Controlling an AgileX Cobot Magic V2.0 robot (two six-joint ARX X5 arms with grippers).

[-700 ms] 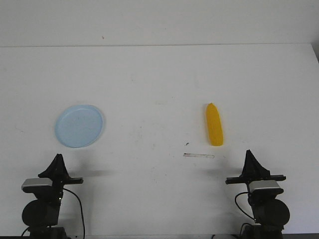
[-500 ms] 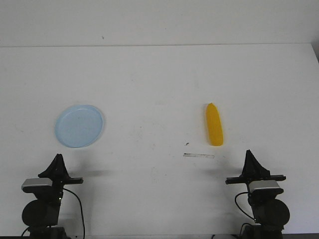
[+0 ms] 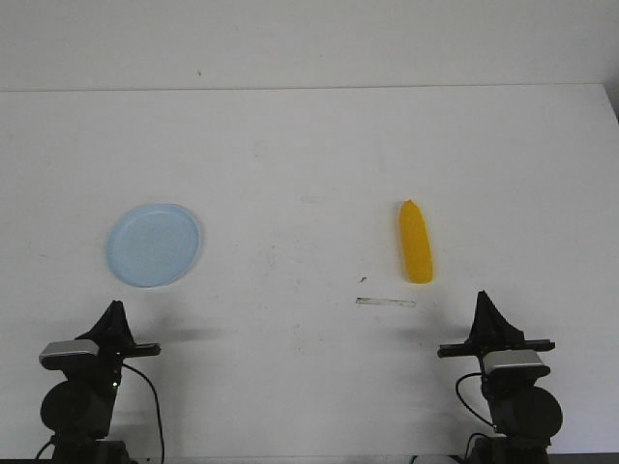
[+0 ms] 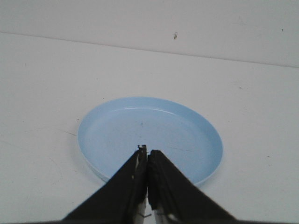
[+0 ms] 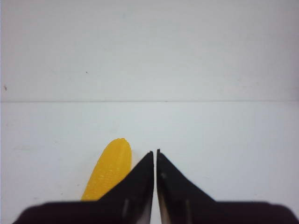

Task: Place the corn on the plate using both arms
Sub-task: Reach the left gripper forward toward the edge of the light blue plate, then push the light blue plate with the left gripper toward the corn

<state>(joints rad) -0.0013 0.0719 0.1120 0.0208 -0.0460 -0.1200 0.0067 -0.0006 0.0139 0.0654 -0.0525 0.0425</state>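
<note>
Pincers: two (image 3: 114,311) (image 3: 483,302), both closed; one corn (image 3: 416,243); one plate (image 3: 154,244).

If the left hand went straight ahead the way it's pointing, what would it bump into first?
Probably the back wall. The left hand is shut and aimed level at it, above the plate, with nothing between them, though how high it sits above the table is unclear.

The bright yellow corn (image 3: 416,243) lies flat on the white bench at 3 o'clock, its pointed end aimed at 12; the pale blue plate (image 3: 154,245) sits empty, well apart at 9 o'clock
</note>
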